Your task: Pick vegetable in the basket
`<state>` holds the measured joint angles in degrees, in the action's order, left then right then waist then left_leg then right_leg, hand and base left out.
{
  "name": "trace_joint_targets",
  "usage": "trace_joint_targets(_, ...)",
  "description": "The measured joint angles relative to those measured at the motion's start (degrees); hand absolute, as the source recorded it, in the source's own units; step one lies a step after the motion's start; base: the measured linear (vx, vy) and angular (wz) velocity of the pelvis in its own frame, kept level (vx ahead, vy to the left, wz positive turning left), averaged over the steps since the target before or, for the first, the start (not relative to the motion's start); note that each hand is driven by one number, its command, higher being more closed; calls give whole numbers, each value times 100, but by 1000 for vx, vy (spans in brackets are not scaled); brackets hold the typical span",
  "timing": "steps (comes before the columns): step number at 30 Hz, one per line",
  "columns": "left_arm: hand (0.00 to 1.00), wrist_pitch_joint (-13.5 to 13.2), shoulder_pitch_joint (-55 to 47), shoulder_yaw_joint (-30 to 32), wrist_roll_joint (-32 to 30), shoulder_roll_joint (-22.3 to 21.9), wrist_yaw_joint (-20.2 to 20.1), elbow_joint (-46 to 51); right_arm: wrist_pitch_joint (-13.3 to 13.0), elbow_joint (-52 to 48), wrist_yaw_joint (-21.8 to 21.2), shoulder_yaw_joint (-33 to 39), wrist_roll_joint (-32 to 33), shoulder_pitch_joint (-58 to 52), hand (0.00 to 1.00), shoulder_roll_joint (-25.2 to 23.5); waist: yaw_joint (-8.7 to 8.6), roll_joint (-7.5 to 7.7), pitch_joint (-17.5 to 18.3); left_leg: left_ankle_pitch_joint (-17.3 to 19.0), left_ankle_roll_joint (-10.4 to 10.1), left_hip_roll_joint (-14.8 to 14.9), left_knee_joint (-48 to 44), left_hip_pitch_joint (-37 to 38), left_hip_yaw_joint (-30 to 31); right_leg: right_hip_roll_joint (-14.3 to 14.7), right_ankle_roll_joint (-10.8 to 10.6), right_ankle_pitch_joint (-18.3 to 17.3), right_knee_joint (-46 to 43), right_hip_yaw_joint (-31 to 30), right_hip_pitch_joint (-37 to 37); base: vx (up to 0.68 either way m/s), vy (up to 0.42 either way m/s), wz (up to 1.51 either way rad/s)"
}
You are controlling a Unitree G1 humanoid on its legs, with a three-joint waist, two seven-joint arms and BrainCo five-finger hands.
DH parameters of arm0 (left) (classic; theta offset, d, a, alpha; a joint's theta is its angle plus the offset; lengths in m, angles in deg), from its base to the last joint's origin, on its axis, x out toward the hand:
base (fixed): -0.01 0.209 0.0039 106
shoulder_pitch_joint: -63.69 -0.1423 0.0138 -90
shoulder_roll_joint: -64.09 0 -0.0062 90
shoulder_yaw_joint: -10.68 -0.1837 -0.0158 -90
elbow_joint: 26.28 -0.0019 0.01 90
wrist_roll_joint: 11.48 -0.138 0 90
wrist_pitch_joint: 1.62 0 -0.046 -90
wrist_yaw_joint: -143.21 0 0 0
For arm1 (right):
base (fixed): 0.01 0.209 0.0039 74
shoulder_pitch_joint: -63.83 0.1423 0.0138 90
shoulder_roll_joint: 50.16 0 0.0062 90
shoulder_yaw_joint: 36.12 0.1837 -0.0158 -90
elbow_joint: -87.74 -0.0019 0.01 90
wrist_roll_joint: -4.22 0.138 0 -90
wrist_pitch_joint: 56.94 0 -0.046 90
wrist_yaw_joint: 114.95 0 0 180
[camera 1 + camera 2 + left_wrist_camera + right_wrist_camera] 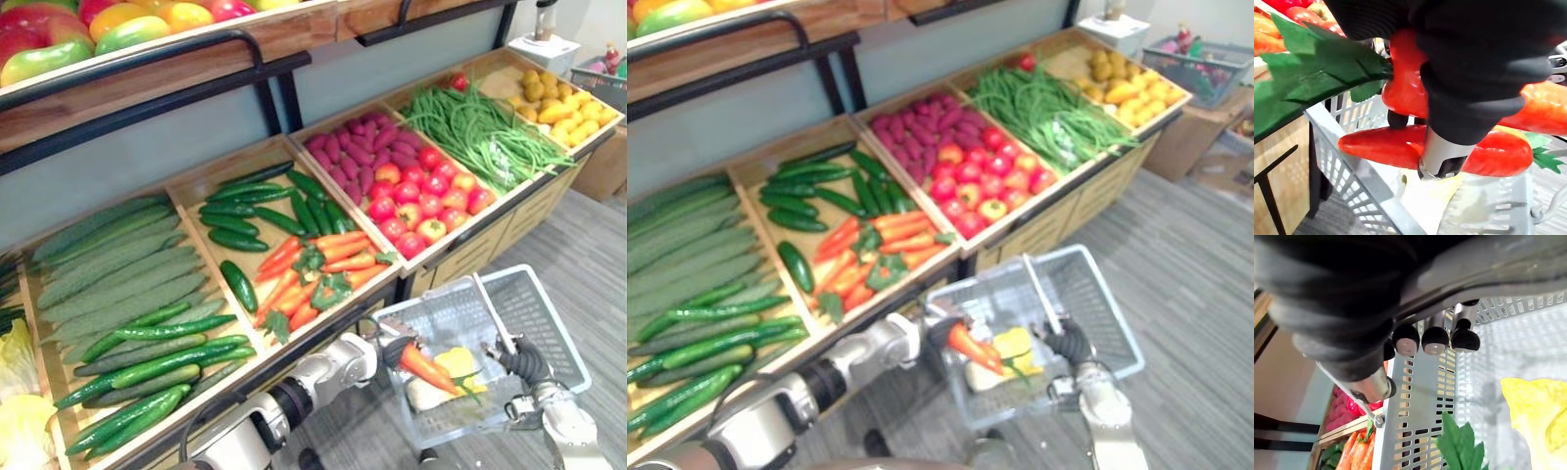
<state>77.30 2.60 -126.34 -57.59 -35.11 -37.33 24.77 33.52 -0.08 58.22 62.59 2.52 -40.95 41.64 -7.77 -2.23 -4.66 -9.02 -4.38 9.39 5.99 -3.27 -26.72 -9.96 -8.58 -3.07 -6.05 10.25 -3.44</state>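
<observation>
In the left eye view my left hand (pixel 390 351) gripped two carrots above the basket (pixel 554 318), presumably to release them. Its wrist view confirmed curled fingers (pixel 1442 152). The right wrist view showed my right hand (pixel 1435 339) wrapped round the handle (pixel 1498 269), steadying the basket.

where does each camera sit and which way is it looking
Left eye: on the head, looking down at the shelf and basket; left hand holds two carrots, right hand the handle.
Right eye: beside it, same scene.
Left wrist: along the left hand at the carrots and basket.
Right wrist: along the right hand's fingers round the handle.
Both wrist views share the basket.
</observation>
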Motion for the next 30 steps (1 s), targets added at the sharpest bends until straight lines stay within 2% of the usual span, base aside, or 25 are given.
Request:
trace_joint_targets(10,100,47,12,5,-17,-175,24,-260,-8,-15,-8,-18,66,-60,100,-1,-128,71,10,2,-3,-1,0,-28,-36,2,5,6,3,-30,-39,-7,4,-2)
trace_joint_targets(11,100,47,100,-51,-16,-222,26,-280,-16,-15,-208,-45,240,-321,100,-1,-167,90,-1,6,-8,4,0,-18,-71,4,5,7,1,-64,-56,-66,23,-7)
trace_joint_targets(25,100,54,256,-102,-9,-340,32,-466,-17,-15,-256,-82,439,-447,100,-1,-182,98,-3,4,-6,-2,0,-51,-79,-4,4,8,-3,-78,-102,-11,4,-1)
trace_joint_targets(26,0,57,266,-102,0,-392,37,-466,-16,-14,-253,-83,439,-455,100,-1,-182,98,-3,4,-6,-4,-1,-52,-76,-4,4,8,-4,-76,-101,0,0,0)
trace_joint_targets(30,0,59,316,-109,31,-571,57,-451,-17,-14,-247,-84,439,-460,100,-2,-181,103,-6,4,-6,-4,0,-53,-69,-5,4,7,-7,-69,-98,0,0,0)
